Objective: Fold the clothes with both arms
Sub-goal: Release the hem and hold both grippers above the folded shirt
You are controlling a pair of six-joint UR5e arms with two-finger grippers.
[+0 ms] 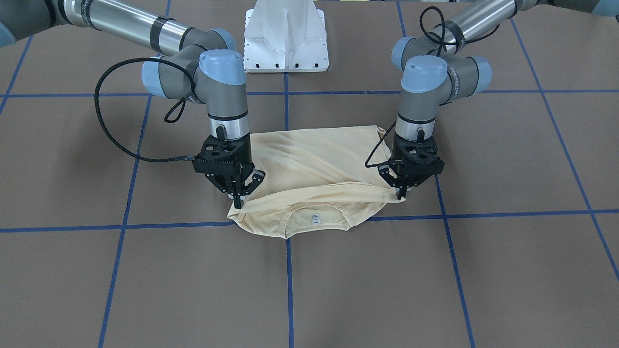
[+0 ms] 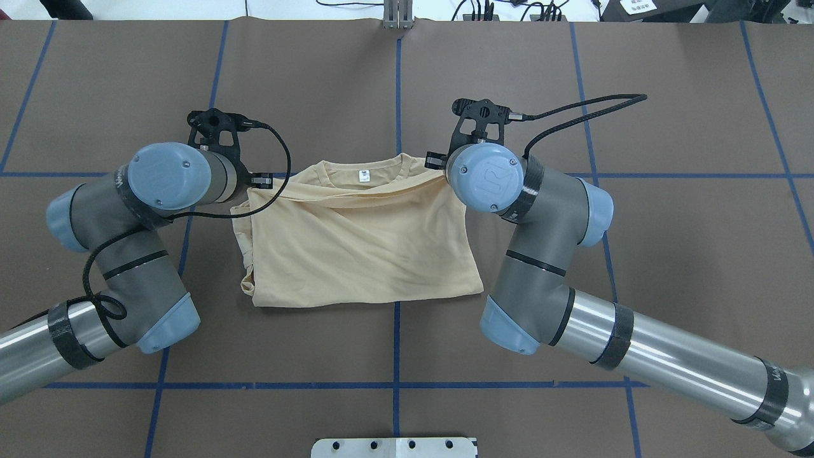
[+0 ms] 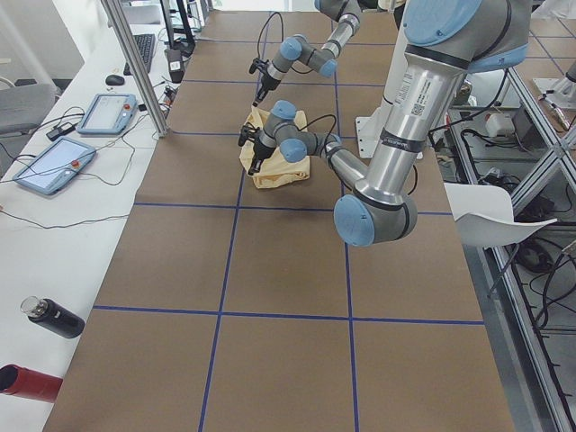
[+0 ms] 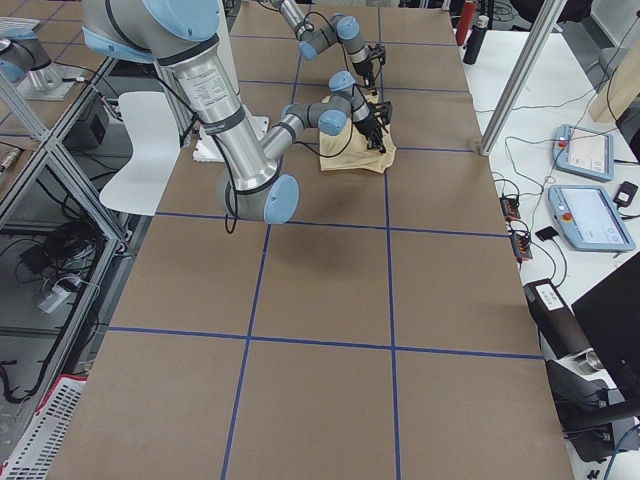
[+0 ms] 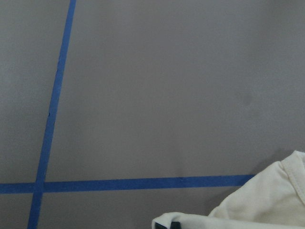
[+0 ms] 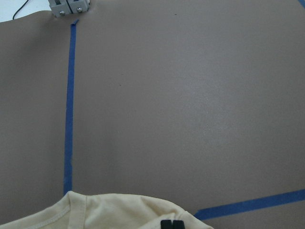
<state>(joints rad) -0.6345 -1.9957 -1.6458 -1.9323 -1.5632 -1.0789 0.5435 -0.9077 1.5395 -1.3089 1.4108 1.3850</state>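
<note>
We saw the shirt (image 1: 314, 162) lying folded near the middle of the table (image 1: 508, 270), its neck label (image 1: 315, 218) toward the edge farthest from the robot. The left gripper (image 1: 401, 195) and the right gripper (image 1: 238, 202) each pinched one end of the shirt's folded-over edge.

We see a small white label (image 2: 364, 176) at the neck of the shirt (image 2: 356, 242), but its marks are too tiny to read. The right arm (image 2: 540, 254) has a round blue cap (image 2: 486, 177) with a faint mark that looks like the letters UR. The left arm (image 1: 457, 77) has grey writing (image 1: 454, 81) on its side, too blurry to read. A sticker (image 3: 419, 109) on the near arm in the left side view is also too small.
</note>
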